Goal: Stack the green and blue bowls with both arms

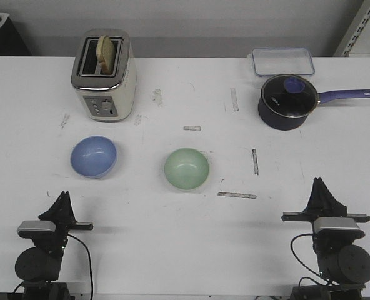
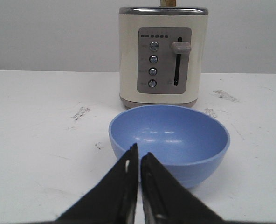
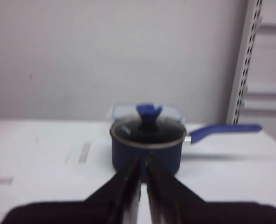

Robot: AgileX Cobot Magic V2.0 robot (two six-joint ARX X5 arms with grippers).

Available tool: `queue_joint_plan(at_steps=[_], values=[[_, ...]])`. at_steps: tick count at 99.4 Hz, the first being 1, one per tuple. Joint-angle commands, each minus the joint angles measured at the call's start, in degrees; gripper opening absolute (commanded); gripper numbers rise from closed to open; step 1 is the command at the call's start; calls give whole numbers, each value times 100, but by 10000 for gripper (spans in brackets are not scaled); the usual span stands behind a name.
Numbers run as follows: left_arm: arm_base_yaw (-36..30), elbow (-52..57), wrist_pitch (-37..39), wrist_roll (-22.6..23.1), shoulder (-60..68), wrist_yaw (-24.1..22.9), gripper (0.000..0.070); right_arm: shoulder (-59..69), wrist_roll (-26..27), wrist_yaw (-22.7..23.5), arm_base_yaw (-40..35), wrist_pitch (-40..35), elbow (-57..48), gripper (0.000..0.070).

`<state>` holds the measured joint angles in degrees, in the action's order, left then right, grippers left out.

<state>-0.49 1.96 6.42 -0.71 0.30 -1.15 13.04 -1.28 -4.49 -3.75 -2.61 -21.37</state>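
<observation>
The periwinkle blue bowl (image 1: 94, 156) sits upright on the white table, left of centre. It also fills the middle of the left wrist view (image 2: 169, 140). The mint green bowl (image 1: 187, 169) sits upright near the table's middle, apart from the blue one. My left gripper (image 1: 63, 197) is shut and empty at the near left edge, just short of the blue bowl (image 2: 139, 154). My right gripper (image 1: 321, 185) is shut and empty at the near right edge, and points at the saucepan (image 3: 143, 158). The green bowl is out of both wrist views.
A cream toaster (image 1: 104, 75) with bread in a slot stands behind the blue bowl. A dark blue saucepan (image 1: 287, 102) with a glass lid stands at the back right, its handle pointing right. A clear lidded container (image 1: 282, 62) lies behind it.
</observation>
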Motion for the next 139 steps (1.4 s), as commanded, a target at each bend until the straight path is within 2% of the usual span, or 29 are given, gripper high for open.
queue_joint_plan(at_steps=[1,44,56,63,69,98,119,128,139], values=[[11,-122,76,52,-11,7,1,-83,-26,-4,-2,125,-37,13],[11,-122,175,81,-11,-4,1,-186,-26,-4,-2,343,-37,13],[11,-111,435,-269,-11,-15,1,-186,-26,-4,-2,343,-37,13],[11,-13,417,-243,-9,-50,1,-186,-26,-4,-2,343,-37,13],[11,114,291,-114,35,-59,1,-186,-26,-4,-2,343,-37,13],[11,1189,-573,-125,730,-61,1,-186,-26,-4,-2,343,-37,13],[11,2310,-1690,-188,1950,-70,1,-186,-26,-4,-2,343,-37,13],[11,2754,-1858,-199,2651,-83,1,-186,-26,-4,-2,343,-37,13],[11,3252,-1851,-632,3523,-83,1,-186,-26,-4,-2,343,-37,13]])
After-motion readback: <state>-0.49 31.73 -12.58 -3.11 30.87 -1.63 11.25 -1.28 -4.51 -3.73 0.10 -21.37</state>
